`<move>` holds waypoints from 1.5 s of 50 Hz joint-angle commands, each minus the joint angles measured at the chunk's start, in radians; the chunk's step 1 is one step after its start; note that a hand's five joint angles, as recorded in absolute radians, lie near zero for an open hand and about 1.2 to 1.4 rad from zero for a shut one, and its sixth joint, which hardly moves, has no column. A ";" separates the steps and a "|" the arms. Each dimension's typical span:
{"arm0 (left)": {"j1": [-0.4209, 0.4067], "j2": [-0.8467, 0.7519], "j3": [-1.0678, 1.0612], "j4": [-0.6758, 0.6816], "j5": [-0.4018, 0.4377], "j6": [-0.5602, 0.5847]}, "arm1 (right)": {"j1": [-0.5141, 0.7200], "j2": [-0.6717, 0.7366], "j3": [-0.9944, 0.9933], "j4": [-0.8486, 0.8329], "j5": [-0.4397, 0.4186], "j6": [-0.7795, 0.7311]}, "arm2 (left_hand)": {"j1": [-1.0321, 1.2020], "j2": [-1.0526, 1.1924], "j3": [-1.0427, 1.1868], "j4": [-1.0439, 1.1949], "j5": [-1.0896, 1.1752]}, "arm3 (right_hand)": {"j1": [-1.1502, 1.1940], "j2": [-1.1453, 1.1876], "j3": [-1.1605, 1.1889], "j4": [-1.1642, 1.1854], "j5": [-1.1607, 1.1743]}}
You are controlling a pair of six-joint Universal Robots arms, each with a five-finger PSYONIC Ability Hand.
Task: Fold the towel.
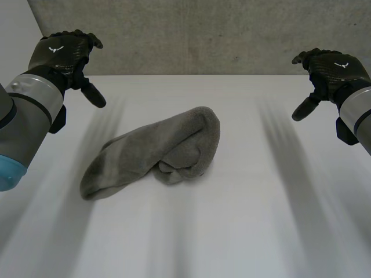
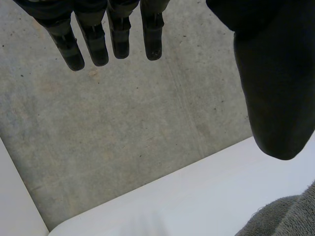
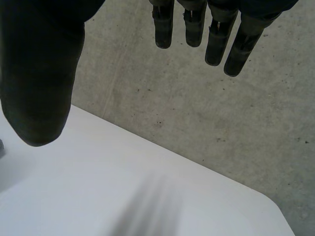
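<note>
- A grey towel (image 1: 156, 152) is seen lying in a rumpled, loosely rolled heap near the middle of the white surface (image 1: 249, 226). It is stretched diagonally, with one end bunched over on itself.
- The left robot hand (image 1: 62, 55) is held raised above the far left of the surface, well apart from the towel. In its wrist view the fingers (image 2: 118, 42) are shown straight and spread away from the thumb (image 2: 273, 88), with nothing gripped. An edge of the towel (image 2: 290, 219) is caught just beyond the thumb.
- The right robot hand (image 1: 331, 68) is held likewise at the far right, its fingers (image 3: 216, 44) extended and empty.
- Both hands are probably placed high and wide so that the cloth is open to view from above before a grasp is chosen.
- The folding is judged not yet begun. The towel would first need to be spread flat, since its corners are possibly tucked under the heap and cannot be made out.
</note>
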 commanded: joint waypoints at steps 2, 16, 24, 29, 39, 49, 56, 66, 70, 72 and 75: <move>0.000 -0.001 -0.001 0.002 0.008 0.002 | 0.002 0.000 0.003 -0.001 0.000 0.000 | -0.067 -0.059 -0.051 -0.059 -0.041 | -0.066 -0.080 -0.043 -0.076 -0.063; -0.032 -0.181 0.096 0.037 0.203 0.005 | 0.033 0.108 0.035 0.082 -0.058 0.277 | -0.041 -0.032 -0.051 -0.059 -0.014 | -0.066 -0.080 -0.043 -0.076 -0.063; -0.087 -0.412 0.245 0.037 0.329 0.014 | 0.148 0.252 0.032 0.020 -0.179 0.543 | -0.015 -0.006 -0.051 -0.059 0.012 | -0.066 -0.080 -0.043 -0.076 -0.063; -0.104 -0.526 0.321 0.037 0.382 0.018 | 0.205 0.358 -0.008 -0.050 -0.170 0.640 | 0.076 0.085 -0.051 -0.059 0.102 | -0.066 -0.080 -0.043 -0.076 -0.063; -0.107 -0.635 0.375 0.034 0.409 0.062 | 0.262 0.501 -0.114 -0.070 -0.183 0.807 | 0.950 0.959 -0.051 -0.059 0.976 | 0.461 0.447 -0.043 -0.076 0.464; -0.095 -0.548 0.361 0.043 0.346 0.091 | 0.248 0.459 -0.140 -0.231 -0.219 0.766 | 1.145 1.153 -0.051 -0.059 1.171 | 1.156 1.142 -0.043 -0.076 1.159; -0.093 -0.355 0.400 0.232 0.167 0.084 | 0.213 0.362 -0.421 -0.166 -0.245 0.571 | 1.145 1.153 -0.051 -0.059 1.171 | 1.156 1.142 -0.043 -0.076 1.159; -0.095 0.008 0.047 0.514 0.145 0.085 | 0.216 0.051 -0.287 -0.136 -0.350 0.092 | 1.145 1.153 -0.051 -0.059 1.171 | 1.156 1.142 -0.043 -0.076 1.159; -0.095 0.072 -0.214 0.566 0.146 0.093 | 0.214 0.010 -0.107 -0.130 -0.374 -0.089 | 1.145 1.153 -0.051 -0.059 1.171 | 1.156 1.142 -0.043 -0.076 1.159; -0.096 0.075 -0.305 0.570 0.146 0.093 | 0.214 0.005 -0.019 -0.120 -0.382 -0.171 | 1.145 1.153 -0.051 -0.059 1.171 | 1.156 1.142 -0.043 -0.076 1.159; -0.096 0.069 -0.449 0.568 0.149 0.094 | 0.216 0.008 0.144 -0.088 -0.387 -0.337 | 1.145 1.153 -0.051 -0.059 1.171 | 1.156 1.142 -0.043 -0.076 1.159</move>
